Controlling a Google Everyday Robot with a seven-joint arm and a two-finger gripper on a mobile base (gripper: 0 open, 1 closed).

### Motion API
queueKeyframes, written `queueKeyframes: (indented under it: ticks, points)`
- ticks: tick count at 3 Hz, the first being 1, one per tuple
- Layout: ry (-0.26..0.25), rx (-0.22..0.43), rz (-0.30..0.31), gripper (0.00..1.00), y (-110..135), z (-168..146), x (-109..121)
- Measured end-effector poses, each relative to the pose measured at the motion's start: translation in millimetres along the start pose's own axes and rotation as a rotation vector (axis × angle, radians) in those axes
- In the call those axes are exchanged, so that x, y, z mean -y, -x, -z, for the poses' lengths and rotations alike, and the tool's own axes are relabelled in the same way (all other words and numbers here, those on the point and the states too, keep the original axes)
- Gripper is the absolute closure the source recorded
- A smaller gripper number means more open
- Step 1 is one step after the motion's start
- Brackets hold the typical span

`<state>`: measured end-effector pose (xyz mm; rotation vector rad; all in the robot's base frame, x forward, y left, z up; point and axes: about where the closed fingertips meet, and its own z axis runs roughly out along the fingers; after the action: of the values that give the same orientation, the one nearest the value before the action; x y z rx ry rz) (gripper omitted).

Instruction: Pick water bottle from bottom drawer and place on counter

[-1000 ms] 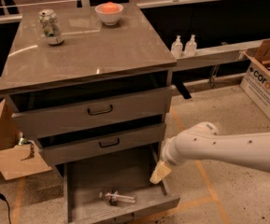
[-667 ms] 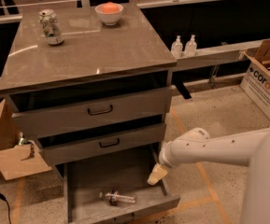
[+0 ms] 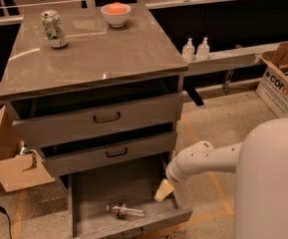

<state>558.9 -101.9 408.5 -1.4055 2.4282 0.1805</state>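
Note:
The water bottle [image 3: 126, 211] lies on its side near the front of the open bottom drawer [image 3: 88, 188], a clear ribbed bottle with a white-and-red label. My gripper [image 3: 164, 190] hangs over the drawer's right side, to the right of the bottle and a little above it, apart from it. The white arm [image 3: 208, 158] reaches in from the right. The counter [image 3: 91, 54] is the glossy grey-brown top of the cabinet.
A green-white soda can [image 3: 54, 29] and a white bowl [image 3: 116, 14] with an orange thing stand on the counter. Two pump bottles [image 3: 195, 49] stand on the pale ledge. The two upper drawers [image 3: 103, 117] are partly pulled out. Cardboard boxes [image 3: 285, 78] stand right and left.
The arm and gripper have moved down and slightly left toward the drawer's right side. The bottle has not moved.

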Motion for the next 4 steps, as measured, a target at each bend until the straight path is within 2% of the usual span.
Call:
queueKeyframes:
  ticks: [1, 2, 3, 4]
  points:
    - [-0.016, -0.002, 0.024, 0.0, -4.2, -27.9, 0.0]
    - [-0.027, 0.057, 0.048, 0.0, 1.6, -70.1, 4.2]
    - [-0.012, 0.113, 0.092, 0.0, 15.9, -108.3, -0.1]
    - [0.03, 0.161, 0.125, 0.0, 31.3, -143.9, -15.7]
